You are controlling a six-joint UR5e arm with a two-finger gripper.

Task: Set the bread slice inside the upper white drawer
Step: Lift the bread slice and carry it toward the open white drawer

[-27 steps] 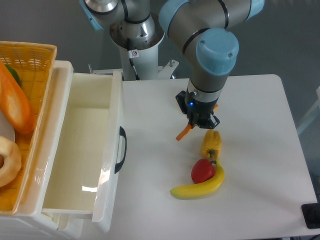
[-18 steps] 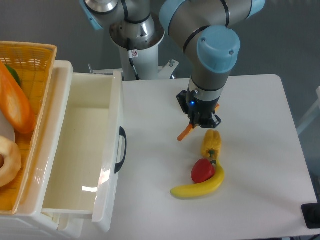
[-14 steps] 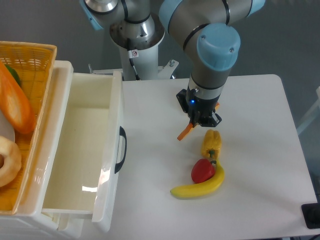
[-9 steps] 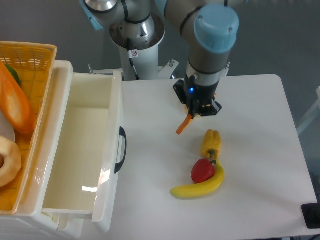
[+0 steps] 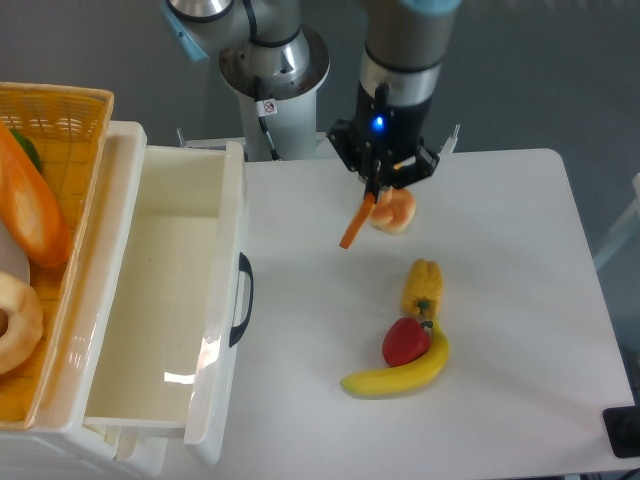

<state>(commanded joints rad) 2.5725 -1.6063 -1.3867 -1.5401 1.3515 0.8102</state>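
Observation:
The bread slice (image 5: 354, 225) hangs edge-on, showing as a thin orange-brown strip tilted down to the left. My gripper (image 5: 376, 194) is shut on its upper end and holds it lifted off the white table. The upper white drawer (image 5: 118, 290) stands pulled open at the left, its inside bare, with its black handle (image 5: 243, 298) facing the table. The slice hangs well to the right of the drawer's front, over the table's back middle.
A small round bun (image 5: 394, 211) lies just right of the hanging slice. A yellow pepper (image 5: 422, 287), a red pepper (image 5: 405, 341) and a banana (image 5: 398, 372) lie nearer the front. A woven yellow basket (image 5: 60, 120) with an orange loaf (image 5: 30, 210) sits left of the drawer.
The gripper has risen and drifted back and slightly left with the slice in it, lifting it higher above the table. The bun that the arm hid now shows.

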